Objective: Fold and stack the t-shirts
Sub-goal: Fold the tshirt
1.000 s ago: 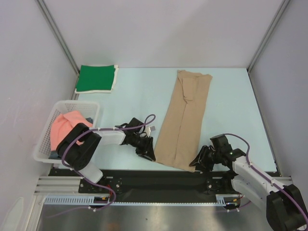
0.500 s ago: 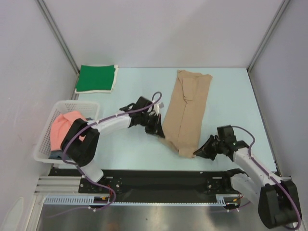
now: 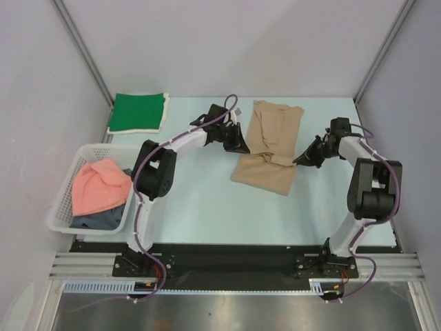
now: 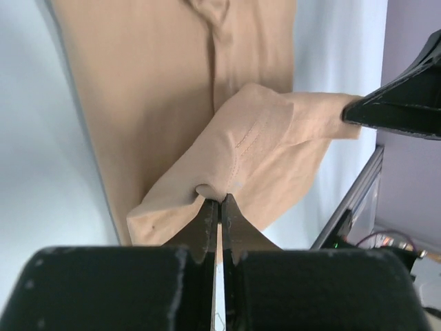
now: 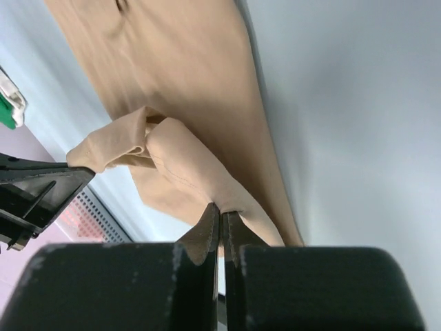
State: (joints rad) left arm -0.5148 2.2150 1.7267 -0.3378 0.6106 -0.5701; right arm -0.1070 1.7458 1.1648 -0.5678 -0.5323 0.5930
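The tan t-shirt (image 3: pixel 269 148) lies on the table at the back centre, its near end lifted and carried over its far half. My left gripper (image 3: pixel 242 149) is shut on the hem's left corner (image 4: pixel 207 189). My right gripper (image 3: pixel 298 160) is shut on the right corner (image 5: pixel 224 203). The cloth sags between them. The green t-shirt (image 3: pixel 138 112) lies folded at the back left. The salmon pink t-shirt (image 3: pixel 100 185) lies crumpled on the dark grey-blue t-shirt (image 3: pixel 96 220) in the basket.
The white lattice basket (image 3: pixel 65 192) stands at the left edge. Metal frame posts rise at the back left and back right corners. The black rail runs along the table's near edge (image 3: pixel 227 255).
Both grippers have carried the tan t-shirt's near hem from the table's front edge toward the back, folding it over the far half. Both arms are now stretched far out.
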